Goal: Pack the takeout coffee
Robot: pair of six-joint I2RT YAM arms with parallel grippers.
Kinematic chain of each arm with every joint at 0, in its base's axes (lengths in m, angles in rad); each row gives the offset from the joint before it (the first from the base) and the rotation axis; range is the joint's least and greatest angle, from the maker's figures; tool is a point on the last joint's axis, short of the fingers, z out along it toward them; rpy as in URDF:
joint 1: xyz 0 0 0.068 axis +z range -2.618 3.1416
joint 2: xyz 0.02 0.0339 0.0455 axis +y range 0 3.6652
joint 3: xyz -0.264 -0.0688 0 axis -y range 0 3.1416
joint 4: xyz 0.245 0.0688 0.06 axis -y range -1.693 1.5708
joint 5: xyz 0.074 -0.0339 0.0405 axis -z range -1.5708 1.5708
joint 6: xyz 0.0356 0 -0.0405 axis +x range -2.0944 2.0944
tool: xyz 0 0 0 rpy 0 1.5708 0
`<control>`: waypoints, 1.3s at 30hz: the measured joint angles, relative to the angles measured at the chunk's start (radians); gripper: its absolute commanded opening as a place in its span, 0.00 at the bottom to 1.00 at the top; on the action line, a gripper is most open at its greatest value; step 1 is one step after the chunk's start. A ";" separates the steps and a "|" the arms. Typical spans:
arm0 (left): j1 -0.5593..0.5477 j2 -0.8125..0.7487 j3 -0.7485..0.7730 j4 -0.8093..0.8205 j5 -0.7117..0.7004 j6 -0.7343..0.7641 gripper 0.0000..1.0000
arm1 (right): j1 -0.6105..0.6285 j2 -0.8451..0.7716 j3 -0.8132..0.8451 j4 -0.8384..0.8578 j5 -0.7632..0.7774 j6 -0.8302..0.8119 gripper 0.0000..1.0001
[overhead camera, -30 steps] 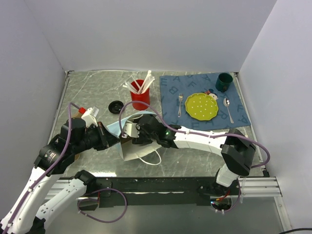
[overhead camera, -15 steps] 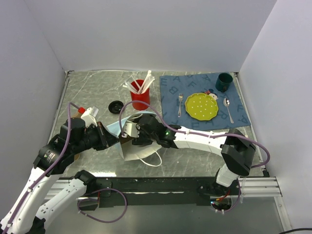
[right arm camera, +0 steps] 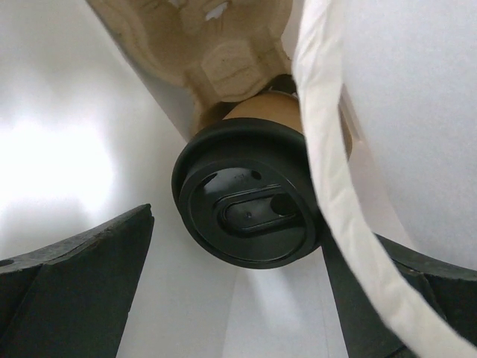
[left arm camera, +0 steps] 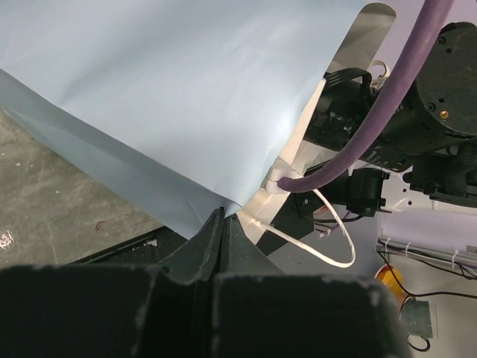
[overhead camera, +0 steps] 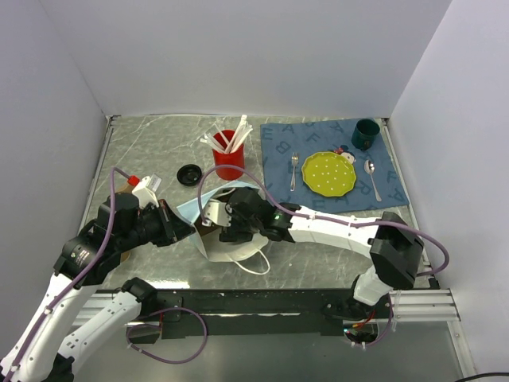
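Tableware crowds the grey marbled desk (overhead camera: 143, 151) around a pale-blue paper bag (overhead camera: 208, 248), which stands upright with its mouth open. Just beyond the bag stands a tall red cup of white plastic utensils (overhead camera: 228, 157), with a loose round black lid (overhead camera: 189, 173) on the desk to that cup's left. Farther off, beyond the bag and to its right, a blue lettered placemat (overhead camera: 278, 139) carries a yellow dotted plate (overhead camera: 329, 173), a steel fork (overhead camera: 293, 171), a steel spoon (overhead camera: 372, 179) and a dark green mug (overhead camera: 365, 134).

At the bag's left edge, the left hand (left arm camera: 223, 227) is closed tight, pinching the blue paper between its dark fingers. The right hand (right arm camera: 238, 235) reaches into the bag's mouth, and the bag's white looped handle (right arm camera: 328, 149) hangs across its view.

Inside the bag, the brown kraft-paper coffee cup with a round black lid (right arm camera: 250, 205) sits against a beige moulded-pulp carrier (right arm camera: 216, 45). The right hand's fingers stand wide on either side of the lid. One is clear of the lid; the handle hides whether the other touches it.
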 measured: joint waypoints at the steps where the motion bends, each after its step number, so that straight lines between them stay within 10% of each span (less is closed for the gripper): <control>1: 0.000 0.000 0.000 0.000 0.000 0.000 0.01 | 0.000 -0.004 0.000 -0.008 0.000 0.000 1.00; 39: 0.000 -0.001 0.000 0.035 -0.002 -0.012 0.01 | -0.017 -0.079 0.034 -0.167 -0.010 0.054 1.00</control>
